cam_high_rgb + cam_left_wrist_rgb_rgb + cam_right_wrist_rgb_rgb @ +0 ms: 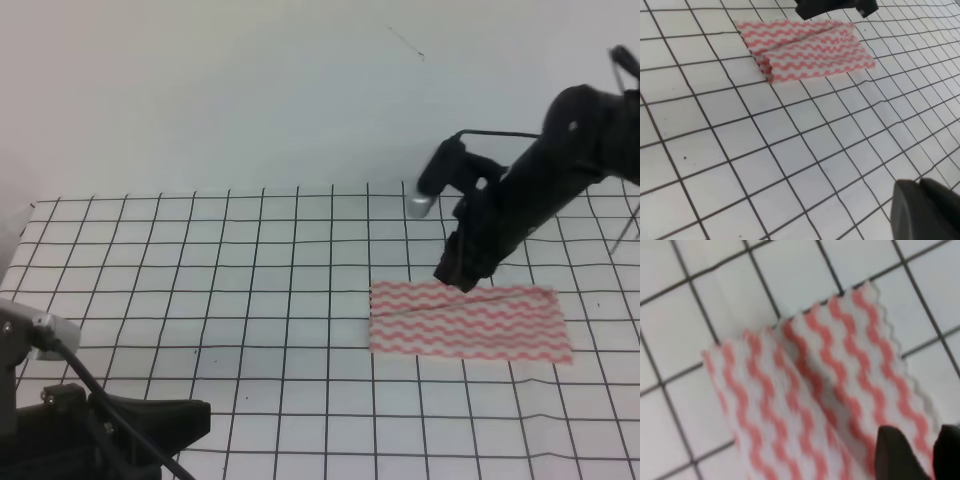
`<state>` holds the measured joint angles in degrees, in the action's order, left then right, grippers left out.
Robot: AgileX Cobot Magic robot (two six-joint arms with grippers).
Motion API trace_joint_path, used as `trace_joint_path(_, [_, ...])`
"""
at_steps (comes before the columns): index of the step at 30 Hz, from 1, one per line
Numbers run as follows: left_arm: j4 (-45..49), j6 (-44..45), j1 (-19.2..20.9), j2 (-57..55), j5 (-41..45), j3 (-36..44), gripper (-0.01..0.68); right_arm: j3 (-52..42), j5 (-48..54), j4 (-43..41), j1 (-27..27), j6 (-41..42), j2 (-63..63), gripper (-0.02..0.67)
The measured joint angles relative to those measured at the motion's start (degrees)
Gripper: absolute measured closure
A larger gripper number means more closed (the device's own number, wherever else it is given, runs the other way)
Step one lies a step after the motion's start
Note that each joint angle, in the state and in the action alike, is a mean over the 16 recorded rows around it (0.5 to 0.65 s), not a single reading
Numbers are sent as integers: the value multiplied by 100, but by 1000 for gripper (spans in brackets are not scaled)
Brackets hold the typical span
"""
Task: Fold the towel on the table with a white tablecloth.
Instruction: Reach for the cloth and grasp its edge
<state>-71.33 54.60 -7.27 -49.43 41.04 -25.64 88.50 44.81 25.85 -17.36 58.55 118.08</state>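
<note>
The towel (470, 322), white with pink wavy stripes, lies folded into a long rectangle on the white tablecloth (250, 300), right of centre. My right gripper (458, 277) hovers just over the towel's back edge, near its middle. In the right wrist view its two dark fingertips (896, 452) stand a narrow gap apart above the towel (810, 405), whose layers overlap beneath them; nothing is held. My left gripper (195, 420) rests low at the front left, far from the towel (805, 50). Its fingers (927, 212) look pressed together.
The gridded tablecloth (790, 150) covers the whole table and meets a plain white wall at the back. The right arm's dark links (560, 150) lean in from the upper right. The left arm's base (60, 440) fills the front left corner.
</note>
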Motion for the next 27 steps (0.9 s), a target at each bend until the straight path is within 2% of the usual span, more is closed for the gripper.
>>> trace_joint_path(6, [18, -6, 0, 0, 9, 0, 672, 286, -51, -606, -339, -213, 353, 463])
trace_joint_path(15, [46, 10, 0, 0, 14, 0, 672, 396, 126, -968, -622, 74, 562, 463])
trace_joint_path(27, [141, 37, 0, 0, 3, 0, 672, 397, 417, -638, -720, 613, 455, 463])
